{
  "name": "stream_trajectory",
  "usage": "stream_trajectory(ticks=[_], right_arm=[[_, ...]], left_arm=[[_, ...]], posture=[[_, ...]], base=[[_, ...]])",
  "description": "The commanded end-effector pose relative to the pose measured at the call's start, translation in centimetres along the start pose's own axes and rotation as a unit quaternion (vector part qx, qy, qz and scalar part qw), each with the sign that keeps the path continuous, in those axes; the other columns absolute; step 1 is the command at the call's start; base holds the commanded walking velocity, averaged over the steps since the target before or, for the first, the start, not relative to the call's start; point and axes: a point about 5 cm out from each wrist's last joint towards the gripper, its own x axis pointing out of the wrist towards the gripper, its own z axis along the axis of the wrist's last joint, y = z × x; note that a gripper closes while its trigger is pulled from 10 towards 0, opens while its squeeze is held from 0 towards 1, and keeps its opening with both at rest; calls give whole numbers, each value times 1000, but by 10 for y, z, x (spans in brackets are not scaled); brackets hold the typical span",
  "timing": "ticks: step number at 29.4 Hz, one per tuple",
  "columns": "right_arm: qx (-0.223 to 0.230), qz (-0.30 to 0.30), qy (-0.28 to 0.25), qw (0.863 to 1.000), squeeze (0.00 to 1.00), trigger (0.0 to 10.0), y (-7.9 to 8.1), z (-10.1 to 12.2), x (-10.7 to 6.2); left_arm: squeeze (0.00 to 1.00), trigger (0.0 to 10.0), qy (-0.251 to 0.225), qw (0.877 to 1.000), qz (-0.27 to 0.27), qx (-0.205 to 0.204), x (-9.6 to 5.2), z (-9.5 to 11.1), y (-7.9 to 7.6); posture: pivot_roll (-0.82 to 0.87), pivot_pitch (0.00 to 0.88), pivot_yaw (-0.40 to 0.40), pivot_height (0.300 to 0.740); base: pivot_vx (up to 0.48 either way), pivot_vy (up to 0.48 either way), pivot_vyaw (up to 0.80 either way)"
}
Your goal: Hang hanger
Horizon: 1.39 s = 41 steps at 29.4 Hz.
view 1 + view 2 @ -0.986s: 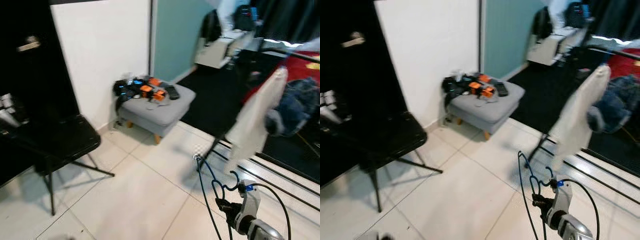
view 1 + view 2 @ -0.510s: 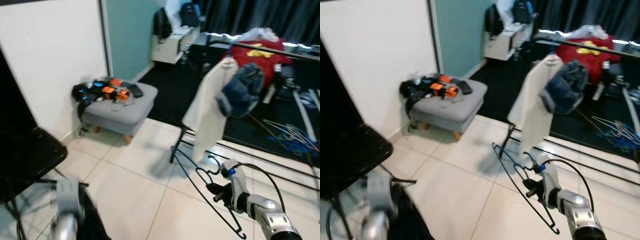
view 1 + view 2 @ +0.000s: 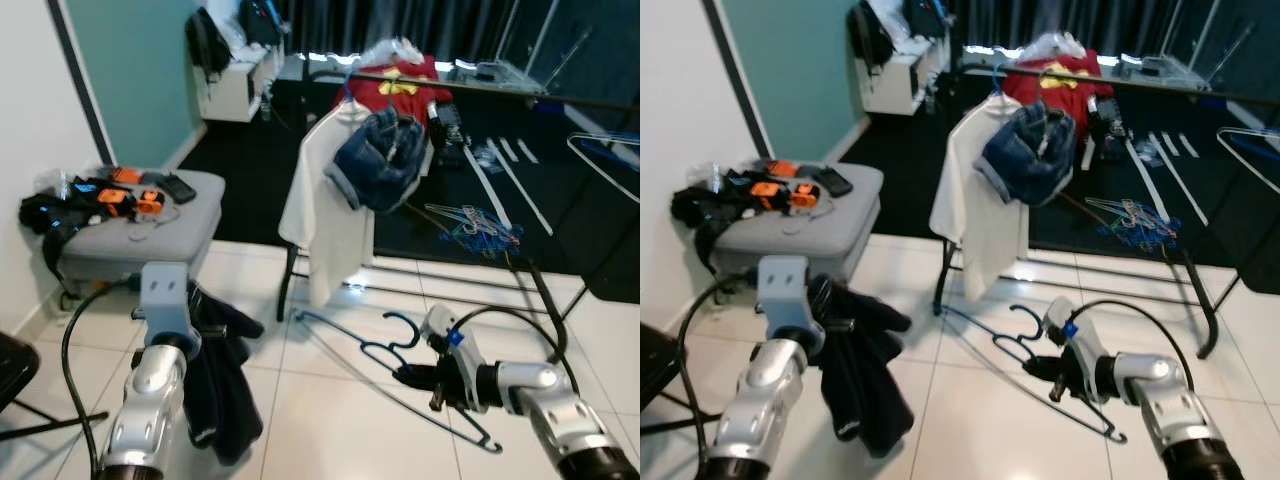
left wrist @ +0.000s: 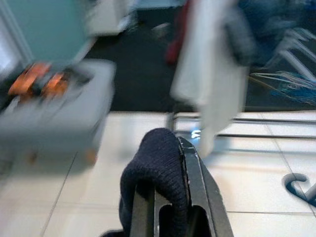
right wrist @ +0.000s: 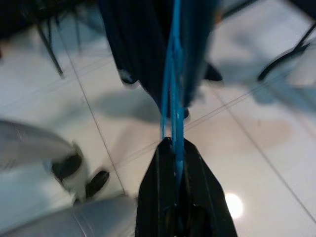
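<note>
Home, laundry corner.
White floor tiles (image 3: pixel 330 420), clothes on a drying rack (image 3: pixel 360 170), grey footstool (image 3: pixel 130 225), dark curtains (image 3: pixel 400 25).

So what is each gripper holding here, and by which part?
The right gripper is shut on the blue hanger, pinching its wire body below the hook. The left gripper is shut on a dark garment, at a top fold.

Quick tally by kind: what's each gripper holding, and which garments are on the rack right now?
Hangers held: 1, blue hanger in right gripper
Garments held: 1, dark garment in left gripper
Garments on the rack: 2, white shirt, denim piece
Total: 4
</note>
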Motion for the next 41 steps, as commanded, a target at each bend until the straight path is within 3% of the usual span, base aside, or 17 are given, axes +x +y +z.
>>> stream_trajectory(ticks=[1, 6, 9, 12, 14, 16, 17, 18, 20, 21, 23, 24, 26, 30, 33, 34, 41], right_arm=[[11, 9, -20, 1000, 0, 10000, 1, 8, -7], [3, 50, -30, 998, 0, 10000, 8, 20, -21], [-13, 63, -10, 998, 0, 10000, 10, 25, -34], [-14, 54, -8, 998, 0, 10000, 8, 26, -36], [-15, 33, -3, 999, 0, 10000, 4, 27, -36], [-15, 33, -3, 999, 0, 10000, 4, 27, -36], [-14, 33, -1, 999, 0, 10000, 6, 29, -36], [-14, 33, -1, 999, 0, 10000, 6, 29, -36], [-13, 45, -3, 999, 0, 10000, 11, 32, -35], [-13, 45, -3, 999, 0, 10000, 11, 32, -35], [-17, 68, -3, 998, 0, 10000, 19, 37, -32], [-17, 68, -3, 998, 0, 10000, 19, 37, -32], [-21, 97, -7, 995, 0, 10000, 28, 43, -29], [-27, 113, -5, 993, 0, 10000, 33, 46, -28], [-42, 142, 13, 989, 0, 10000, 40, 51, -29], [-42, 142, 13, 989, 0, 10000, 40, 51, -29], [-48, 134, 29, 989, 0, 10000, 41, 59, -32]], left_arm=[[0, 10000, -12, 999, -5, 31, 1, 17, 0], [0, 10000, 0, 996, 20, 90, 3, 29, 11], [0, 10000, -2, 996, 38, 81, 5, 44, 16], [0, 10000, 9, 996, 45, 77, 5, 46, 18], [0, 10000, 58, 995, 76, 21, 6, 41, 23], [0, 10000, 58, 995, 76, 21, 6, 41, 23], [0, 10000, 112, 987, 92, -64, 4, 35, 23], [0, 10000, 112, 987, 92, -64, 4, 35, 23], [0, 10000, 142, 977, 94, -128, 3, 33, 19], [0, 10000, 142, 977, 94, -128, 3, 33, 19], [0, 10000, 185, 948, 100, -240, 5, 32, 10], [0, 10000, 185, 948, 100, -240, 5, 32, 10], [0, 10000, 198, 926, 103, -305, 7, 37, 2], [0, 10000, 195, 920, 112, -322, 9, 42, -1], [0, 10000, 177, 901, 145, -368, 12, 57, -8], [0, 10000, 177, 901, 145, -368, 12, 57, -8], [0, 10000, 171, 871, 217, -406, 11, 66, -9]], posture=[[-117, 0, -14, 740], [-118, 0, -10, 740], [-118, 0, -8, 740], [-119, 0, -6, 740], [-119, 0, -5, 740], [-119, 0, -5, 740], [-117, 0, -3, 740], [-117, 0, -3, 740], [-116, 0, -2, 740], [-116, 0, -2, 740], [-114, 0, -2, 740], [-114, 0, -2, 740], [-114, 0, -3, 740], [-114, 0, -2, 740], [-115, 0, -2, 740], [-115, 0, -2, 740], [-118, 0, -3, 740]], base=[[0, 0, 0], [0, 0, 0], [0, 0, 0], [0, 0, 0], [0, 0, 0], [0, 0, 0], [0, 0, 0], [0, 0, 0], [0, 0, 0], [0, 0, 0], [0, 0, 0], [0, 0, 0], [0, 0, 0], [0, 0, 0], [0, 0, 0], [0, 0, 0], [0, 0, 0]])
